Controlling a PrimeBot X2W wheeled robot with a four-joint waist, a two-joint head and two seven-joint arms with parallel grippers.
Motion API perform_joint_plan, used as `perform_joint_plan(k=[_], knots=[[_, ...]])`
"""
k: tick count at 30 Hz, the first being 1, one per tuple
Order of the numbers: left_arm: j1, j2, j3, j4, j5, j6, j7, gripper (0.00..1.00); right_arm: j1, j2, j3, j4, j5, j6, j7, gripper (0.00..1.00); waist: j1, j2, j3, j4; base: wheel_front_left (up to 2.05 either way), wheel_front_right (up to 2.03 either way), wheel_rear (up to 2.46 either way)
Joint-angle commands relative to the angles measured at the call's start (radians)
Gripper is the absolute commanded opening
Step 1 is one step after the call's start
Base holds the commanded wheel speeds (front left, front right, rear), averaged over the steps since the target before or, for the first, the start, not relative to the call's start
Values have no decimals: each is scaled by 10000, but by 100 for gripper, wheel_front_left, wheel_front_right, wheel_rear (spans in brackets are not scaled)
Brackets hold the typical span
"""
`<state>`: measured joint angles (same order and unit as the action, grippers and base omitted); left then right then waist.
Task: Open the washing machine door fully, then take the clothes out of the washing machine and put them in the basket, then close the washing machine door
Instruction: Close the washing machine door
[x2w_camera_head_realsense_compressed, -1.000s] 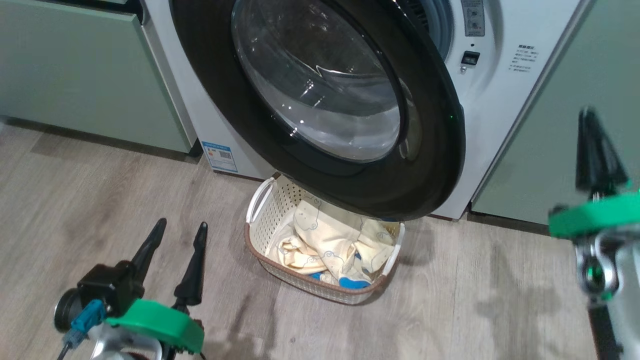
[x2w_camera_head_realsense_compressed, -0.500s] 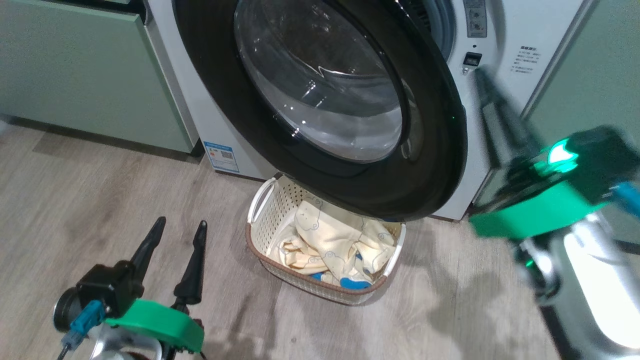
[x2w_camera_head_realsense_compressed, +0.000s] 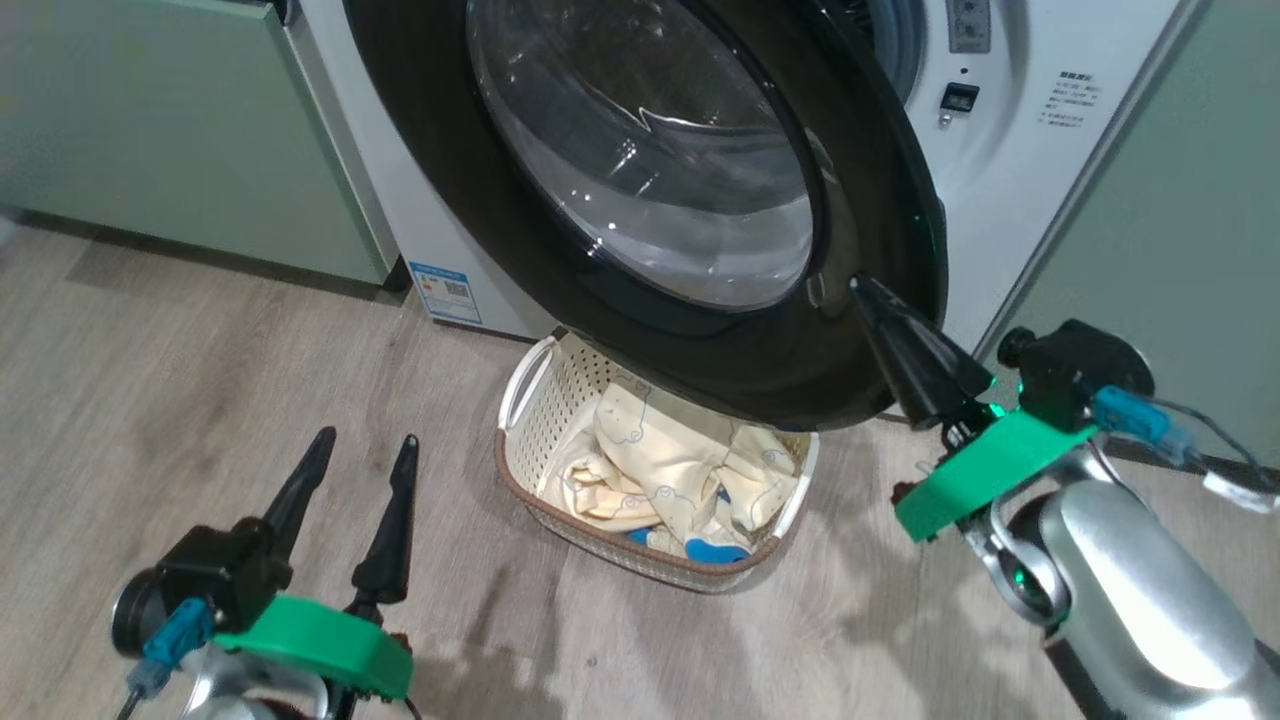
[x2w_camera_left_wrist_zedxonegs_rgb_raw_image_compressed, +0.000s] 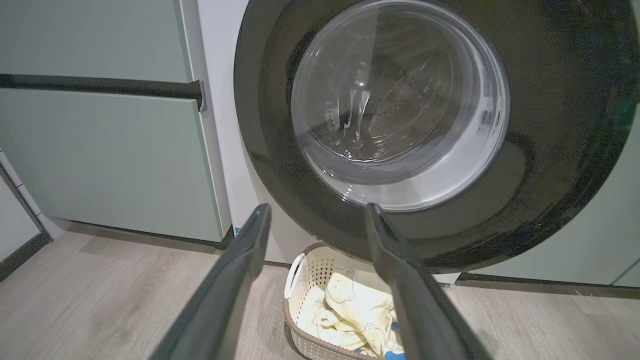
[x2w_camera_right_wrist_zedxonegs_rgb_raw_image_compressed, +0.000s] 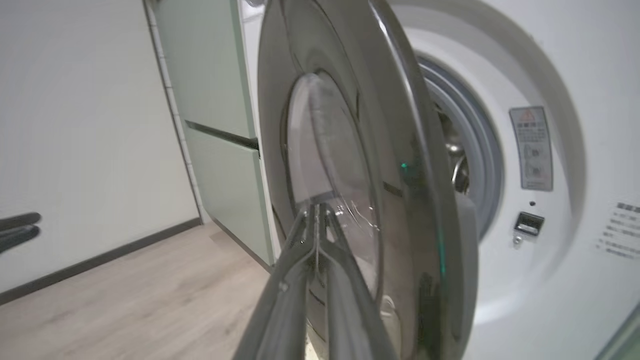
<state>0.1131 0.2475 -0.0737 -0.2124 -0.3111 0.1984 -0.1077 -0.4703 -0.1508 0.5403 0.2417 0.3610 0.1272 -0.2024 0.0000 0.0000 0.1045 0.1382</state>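
Observation:
The washing machine door (x2w_camera_head_realsense_compressed: 640, 190), black-rimmed with a clear glass bowl, stands swung out over the basket (x2w_camera_head_realsense_compressed: 520, 480). The clothes (x2w_camera_head_realsense_compressed: 665, 470), pale yellow with a blue piece, lie inside the basket on the floor. My right gripper (x2w_camera_head_realsense_compressed: 862, 290) is shut and empty, its tip at the door's outer face near the right rim. In the right wrist view the shut right gripper (x2w_camera_right_wrist_zedxonegs_rgb_raw_image_compressed: 316, 210) points at the door (x2w_camera_right_wrist_zedxonegs_rgb_raw_image_compressed: 350, 165), with the washing machine (x2w_camera_right_wrist_zedxonegs_rgb_raw_image_compressed: 550, 125) and its grey ring behind. My left gripper (x2w_camera_head_realsense_compressed: 362, 445) stands open above the floor, left of the basket (x2w_camera_left_wrist_zedxonegs_rgb_raw_image_compressed: 300, 320).
Pale green cabinets (x2w_camera_head_realsense_compressed: 180, 140) flank the white washing machine (x2w_camera_head_realsense_compressed: 1020, 170) on both sides. Wood-look floor (x2w_camera_head_realsense_compressed: 200, 380) spreads in front. The basket sits directly under the door's lower rim.
My right arm has swung in from the right edge and now has its shut tip against the door's front. The left gripper and the clothes have stayed put. The head view shifted slightly.

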Motion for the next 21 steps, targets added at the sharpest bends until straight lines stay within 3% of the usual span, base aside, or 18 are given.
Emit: perform_joint_plan(k=[1,21], knots=[[-617,166,314,-295,-51,60,-132,100,-587,48,22,-57,110,35,-124,0,0,0,34,18,0,0,0],[-823,113,131,-112,-79,113,-362,100,-1433,-119,-743,1754,-12,35,-508,0,0,0,453,95,0,0,0]])
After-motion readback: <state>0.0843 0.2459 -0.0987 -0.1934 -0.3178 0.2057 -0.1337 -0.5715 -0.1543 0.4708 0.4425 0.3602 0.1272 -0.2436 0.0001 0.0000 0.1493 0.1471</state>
